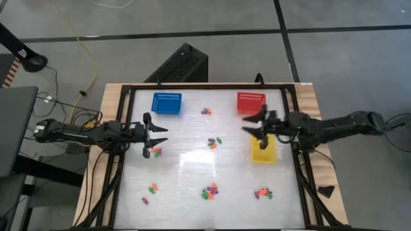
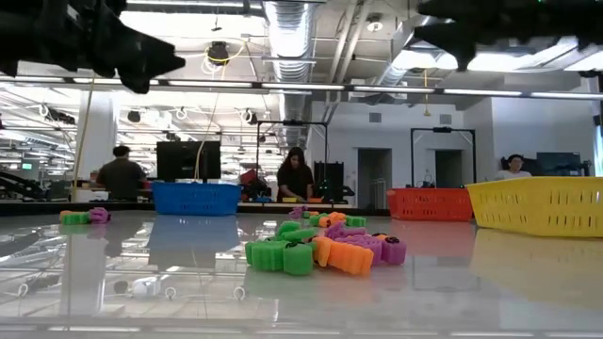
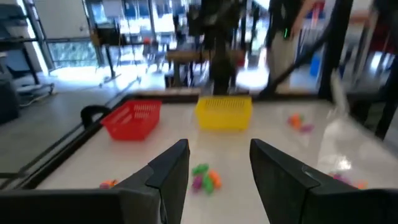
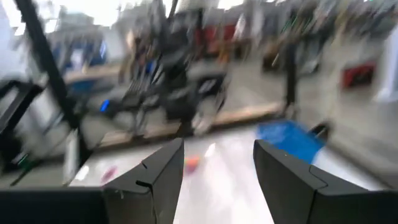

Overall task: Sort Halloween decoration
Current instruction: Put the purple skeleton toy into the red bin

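Halloween decoration lies in little orange, purple and green piles all over the counter. One small pile sits just below the left gripper, and another lies between the two grippers. The left gripper hangs wide apart with nothing in it. The right gripper is also wide and empty, between the red basket and the yellow basket. A blue basket stands near the left gripper.
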